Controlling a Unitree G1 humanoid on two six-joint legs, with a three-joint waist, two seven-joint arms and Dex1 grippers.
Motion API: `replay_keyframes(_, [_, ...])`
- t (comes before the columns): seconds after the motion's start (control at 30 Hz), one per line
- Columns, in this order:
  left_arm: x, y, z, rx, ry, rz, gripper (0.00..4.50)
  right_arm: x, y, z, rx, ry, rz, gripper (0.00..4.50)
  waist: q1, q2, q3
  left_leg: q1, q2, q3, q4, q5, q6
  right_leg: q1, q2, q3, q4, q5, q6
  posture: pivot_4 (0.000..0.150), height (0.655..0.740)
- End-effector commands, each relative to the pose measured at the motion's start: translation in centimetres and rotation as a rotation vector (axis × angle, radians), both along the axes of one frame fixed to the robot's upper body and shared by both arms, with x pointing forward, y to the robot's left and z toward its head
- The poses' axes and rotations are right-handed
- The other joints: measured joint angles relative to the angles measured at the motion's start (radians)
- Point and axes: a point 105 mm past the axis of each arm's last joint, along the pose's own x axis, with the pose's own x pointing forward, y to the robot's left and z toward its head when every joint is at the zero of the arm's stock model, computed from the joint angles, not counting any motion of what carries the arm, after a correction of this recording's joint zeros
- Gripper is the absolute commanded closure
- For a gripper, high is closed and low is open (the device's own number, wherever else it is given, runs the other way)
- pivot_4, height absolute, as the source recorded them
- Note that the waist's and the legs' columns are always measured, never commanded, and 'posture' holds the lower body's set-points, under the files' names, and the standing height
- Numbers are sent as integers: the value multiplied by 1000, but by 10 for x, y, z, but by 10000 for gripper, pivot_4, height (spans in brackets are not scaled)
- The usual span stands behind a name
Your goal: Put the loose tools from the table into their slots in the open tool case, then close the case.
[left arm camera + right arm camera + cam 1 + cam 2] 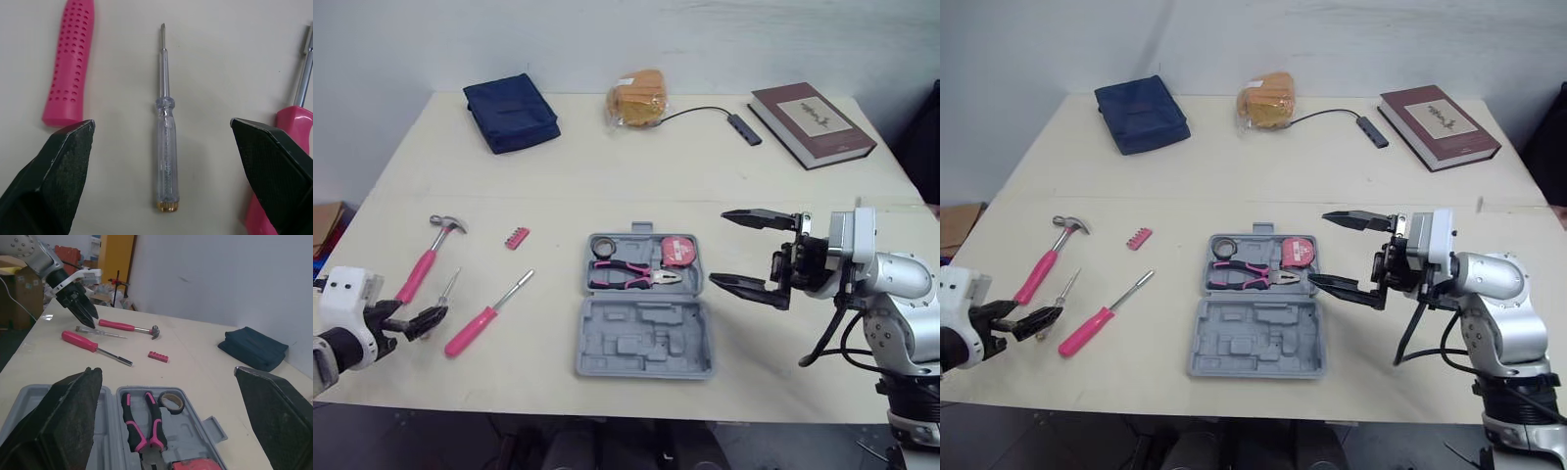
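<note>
Bench (607, 176) in the head view carries the open tool case (644, 338), pliers (626, 276) inside; hammer (426, 259) and pink screwdriver (487, 314) lie loose at its left. Left wrist view: left gripper (161, 126) jaws spread around the clear screwdriver (166, 147). Right wrist view: right gripper (167, 371) jaws spread wide near the case.

open grey case (607, 345), pink hammer (421, 266), clear screwdriver (166, 147), pink screwdriver (475, 328) alongside

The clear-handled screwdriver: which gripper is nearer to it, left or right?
Left. The left gripper hovers open over the clear-handled screwdriver, a finger on each side; the right gripper is far off, beside the tool case.
</note>
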Motion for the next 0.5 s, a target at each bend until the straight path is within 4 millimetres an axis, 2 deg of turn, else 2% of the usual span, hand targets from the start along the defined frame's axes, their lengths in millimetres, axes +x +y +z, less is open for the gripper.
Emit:
replay_keyframes(0.03, [4,-1,-9,8,29,17,93,-5,2,6,21,-20,4,0,1,0,0,0,0,0,0,0,0,0,0,0,0,0,0,1500,7400])
replay_keyframes(0.17, [8,1,-28,25,75,32,93,-7,4,3,51,12,-5,0,2,0,0,1,0,0,0,0,-1,0,0,0,1,0,0,1500,7400])
replay_keyframes(0.27, [7,3,-38,-15,104,63,7923,-13,6,-6,27,27,-2,0,2,1,-1,2,0,0,0,1,-2,1,0,0,3,0,-1,1500,7400])
replay_keyframes(0.4, [4,2,-50,-20,148,56,27136,-16,4,-8,28,28,-21,0,2,4,-2,3,0,0,0,1,-2,2,0,1,3,0,-1,1500,7400])
replay_keyframes(0.5, [4,-2,-52,-26,152,39,40179,-19,3,-11,-1,13,-18,0,2,4,-3,4,0,0,0,1,-2,2,0,1,3,0,-1,1500,7400])
